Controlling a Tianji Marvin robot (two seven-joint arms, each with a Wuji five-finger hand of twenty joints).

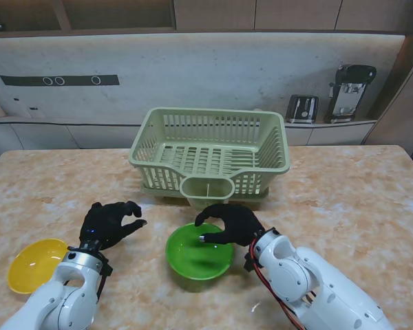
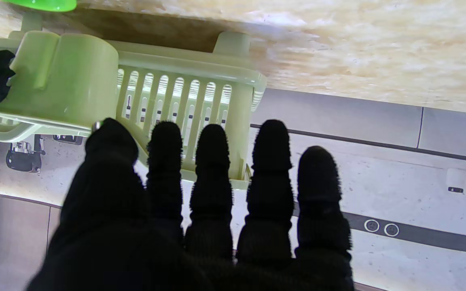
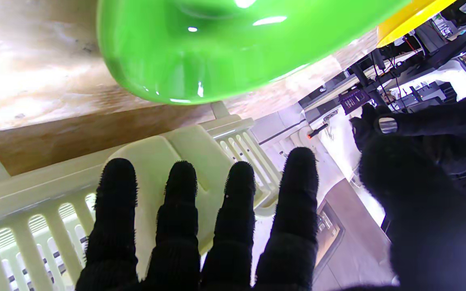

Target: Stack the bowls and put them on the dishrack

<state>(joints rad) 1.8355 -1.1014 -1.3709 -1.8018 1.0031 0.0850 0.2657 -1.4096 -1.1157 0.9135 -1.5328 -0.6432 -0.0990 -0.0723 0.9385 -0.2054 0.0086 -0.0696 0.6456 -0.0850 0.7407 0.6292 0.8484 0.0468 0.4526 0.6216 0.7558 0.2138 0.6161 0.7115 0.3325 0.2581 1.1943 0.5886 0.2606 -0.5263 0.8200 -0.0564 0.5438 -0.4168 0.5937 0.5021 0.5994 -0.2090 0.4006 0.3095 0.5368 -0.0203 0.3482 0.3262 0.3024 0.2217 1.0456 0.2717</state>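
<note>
R robot hand (image 1: 228,225) over green bowl (image 1: 199,256) rim, fingers spread.

green bowl (image 1: 199,256): glossy bright lime green, with white glints of light inside
yellow bowl (image 1: 36,264): plain warm yellow, at 9 o'clock from the green bowl
dishrack (image 1: 210,152): pale sage green all over, walls and floor slotted in thin upright bars; smooth cutlery cup of the same green on its near side
table (image 1: 358,206): beige marble pattern, cream ground with tan and orange-brown mottling
left hand (image 1: 110,222): black knit glove, fuzzy texture
right hand (image 1: 230,224): black knit glove, a small silver spot at the thumb tip
arms (image 1: 316,289): white shells with grey joints; red wires by the right wrist
wall (image 1: 213,69): speckled light grey, with a black strip bearing white rings at 10 o'clock from the dishrack
</note>
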